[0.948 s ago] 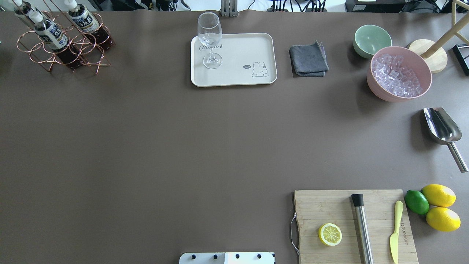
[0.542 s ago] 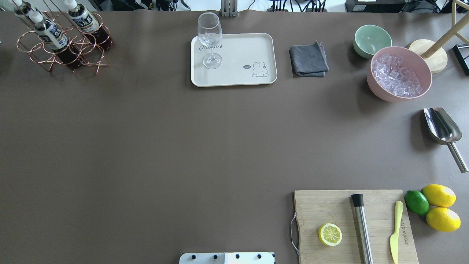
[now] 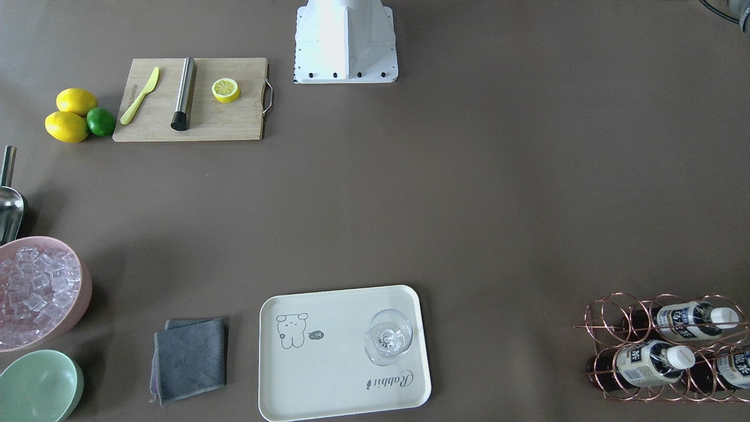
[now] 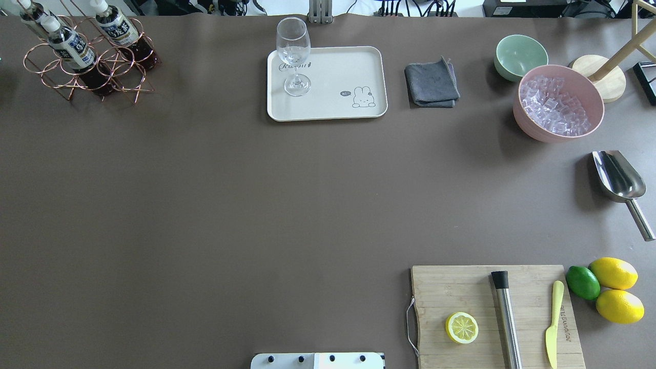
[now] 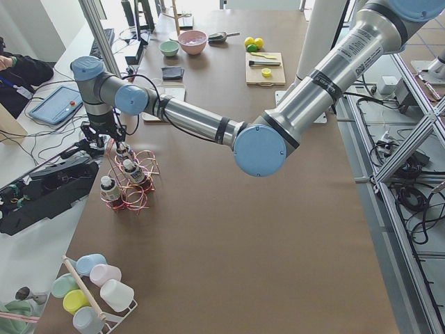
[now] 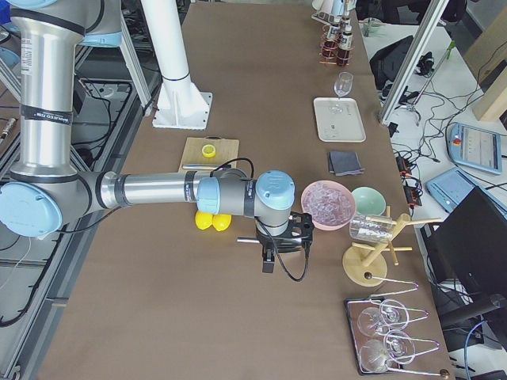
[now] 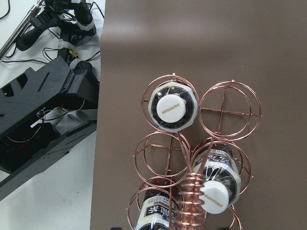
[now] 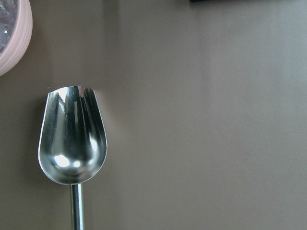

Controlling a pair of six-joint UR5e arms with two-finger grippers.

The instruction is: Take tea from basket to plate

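Three tea bottles [image 4: 69, 43] [image 4: 115, 25] [image 4: 28, 9] stand in the copper wire basket [image 4: 87, 72] at the table's far left corner. In the left wrist view I look straight down on their white caps [image 7: 171, 108] [image 7: 213, 196] and the basket [image 7: 230, 112]. The cream plate [image 4: 333, 84] [image 3: 334, 375] lies at the far middle. My left gripper [image 5: 110, 141] shows only in the exterior left view, just above the basket [image 5: 132, 188]. It is at least partly open, but I cannot tell whether it is moving. My right gripper [image 6: 268, 255] hangs over a metal scoop [image 8: 72, 143]. I cannot tell its state.
A wine glass [image 4: 294, 56] stands on the plate's left part. A grey cloth [image 4: 431, 83], green bowl [image 4: 520, 56] and pink ice bowl [image 4: 558, 102] sit right of it. The cutting board [image 4: 494, 315] with lemon half, muddler and knife is near right, with lemons [image 4: 615, 289] beside it.
Nothing on the table has moved.
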